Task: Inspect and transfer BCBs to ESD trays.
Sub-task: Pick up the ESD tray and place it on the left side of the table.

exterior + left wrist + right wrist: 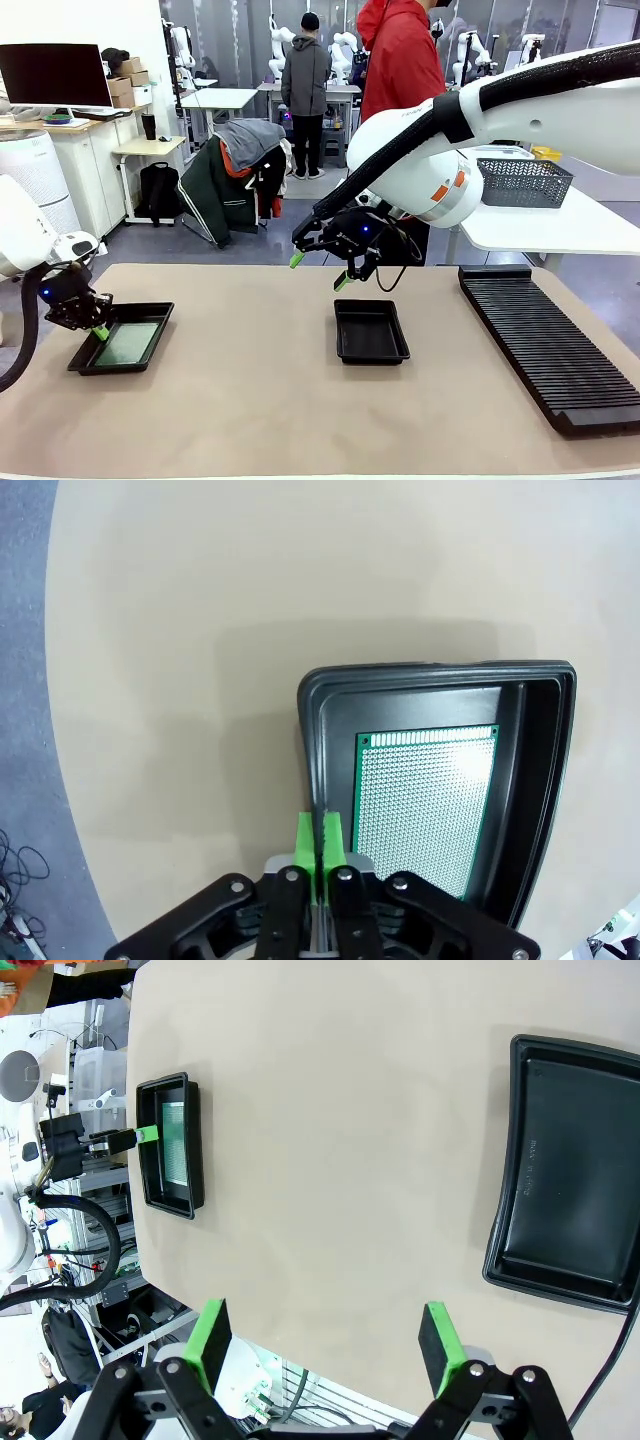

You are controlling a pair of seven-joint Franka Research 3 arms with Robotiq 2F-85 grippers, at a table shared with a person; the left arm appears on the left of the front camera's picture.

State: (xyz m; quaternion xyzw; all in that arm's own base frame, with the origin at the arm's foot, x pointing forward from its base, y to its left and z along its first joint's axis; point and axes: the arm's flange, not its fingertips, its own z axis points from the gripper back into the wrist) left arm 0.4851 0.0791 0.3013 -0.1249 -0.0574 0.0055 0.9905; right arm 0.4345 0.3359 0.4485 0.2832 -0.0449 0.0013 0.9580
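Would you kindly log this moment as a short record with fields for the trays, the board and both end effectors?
Left tray: black, holds one pale-green board lying flat
Middle tray: black, empty
Left end effector: shut, fingertips at the left tray's rim
Right end effector: open, holding nothing, in the air near the middle tray
Rack: black, ribbed, on the table's right side

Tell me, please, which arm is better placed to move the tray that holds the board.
Left, probably. The left arm has its jaws apparently shut on the rim of the loaded tray, where the BCB lies flat. The right arm holds its jaws open above the empty tray.
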